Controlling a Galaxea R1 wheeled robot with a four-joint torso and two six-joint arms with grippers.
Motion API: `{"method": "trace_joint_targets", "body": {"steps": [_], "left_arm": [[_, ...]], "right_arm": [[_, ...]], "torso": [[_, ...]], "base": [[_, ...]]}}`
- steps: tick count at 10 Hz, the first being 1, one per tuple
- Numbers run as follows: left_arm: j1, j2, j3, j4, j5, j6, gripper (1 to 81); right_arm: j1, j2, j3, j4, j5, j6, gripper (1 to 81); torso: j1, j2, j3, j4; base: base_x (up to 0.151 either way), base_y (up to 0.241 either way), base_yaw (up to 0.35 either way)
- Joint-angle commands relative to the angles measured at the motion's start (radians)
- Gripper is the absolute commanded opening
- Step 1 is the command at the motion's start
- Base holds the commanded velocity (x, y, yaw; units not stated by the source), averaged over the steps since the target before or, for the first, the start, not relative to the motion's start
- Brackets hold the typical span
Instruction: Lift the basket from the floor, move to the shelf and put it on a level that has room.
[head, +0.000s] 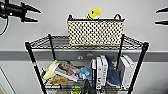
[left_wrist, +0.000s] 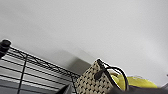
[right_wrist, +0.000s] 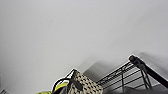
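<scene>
Both grippers, left (head: 37, 15) and right (head: 158, 16), hang open beside the basket (head: 95, 32). Basket rests on the shelf (head: 86, 45) top level. Risk: basket slipping off its front edge.

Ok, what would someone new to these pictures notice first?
The woven basket sitting on the black wire shelf's top level, a yellow item poking out of it. Both open tools, left tool and right tool, hang apart from it at either side.
</scene>
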Motion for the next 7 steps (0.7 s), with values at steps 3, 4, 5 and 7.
{"method": "trace_joint_targets", "body": {"steps": [3, 4, 5, 7], "left_arm": [[-0.120, -0.199, 0.123, 0.091, 0.080, 0.002, 81.1], [-0.112, -0.228, 0.133, 0.105, 0.097, 0.003, 81.1], [-0.104, -0.254, 0.145, 0.132, 0.108, 0.003, 81.1], [-0.060, -0.300, 0.156, 0.194, 0.134, 0.002, 81.1]], "right_arm": [[0.076, -0.099, 0.070, -0.058, -0.072, 0.000, 81.1], [0.060, -0.116, 0.071, -0.066, -0.092, 0.000, 81.1], [0.043, -0.133, 0.074, -0.082, -0.094, 0.000, 81.1], [0.004, -0.154, 0.073, -0.126, -0.115, 0.000, 81.1]], "torso": [[0.000, 0.000, 0.000, 0.000], [0.000, 0.000, 0.000, 0.000], [0.000, 0.000, 0.000, 0.000], [-0.001, -0.001, 0.001, 0.000]], "base": [[0.000, 0.000, 0.000], [0.000, 0.000, 0.000], [0.000, 0.000, 0.000], [0.000, 0.000, 0.000]]}}
